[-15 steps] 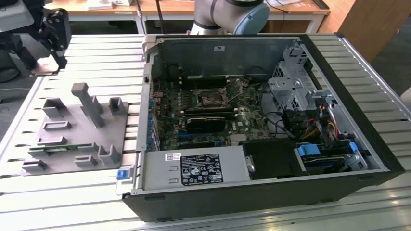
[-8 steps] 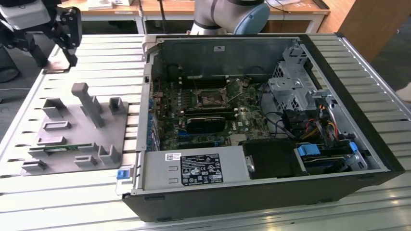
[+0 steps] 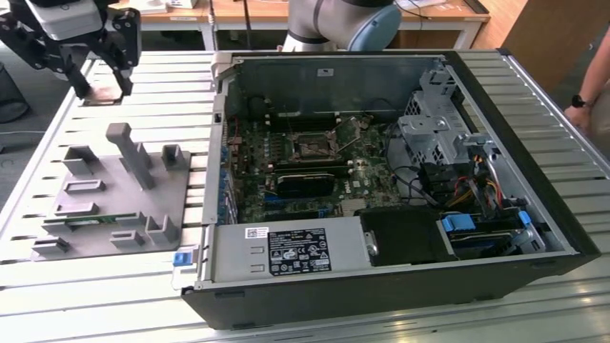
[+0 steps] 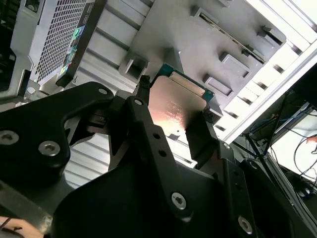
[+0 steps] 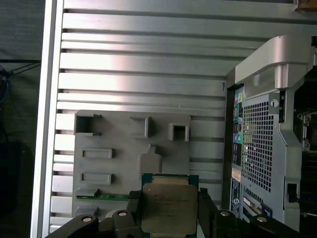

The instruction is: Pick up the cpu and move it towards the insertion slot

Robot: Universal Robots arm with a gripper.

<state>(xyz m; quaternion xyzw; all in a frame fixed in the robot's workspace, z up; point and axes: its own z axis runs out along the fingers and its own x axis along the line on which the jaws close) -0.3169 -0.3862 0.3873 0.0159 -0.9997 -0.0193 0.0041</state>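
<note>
Open PC case [image 3: 533,171], grey fixture [image 3: 105,207] w/ memory stick [image 3: 91,221], slatted table [image 3: 96,300]

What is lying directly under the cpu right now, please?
The cpu, clamped in the gripper, hangs above the grey fixture and slatted table. The chip covers the spot straight beneath.

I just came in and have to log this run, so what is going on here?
The arm's gripper is shut on the cpu, holding the chip by two opposite edges above the grey fixture. In the exterior view the gripper is raised over the slatted table at that view's far left, beyond the fixture. The insertion slot sits on the motherboard inside the open computer case, well apart from the gripper, with nothing in it yet.
</note>
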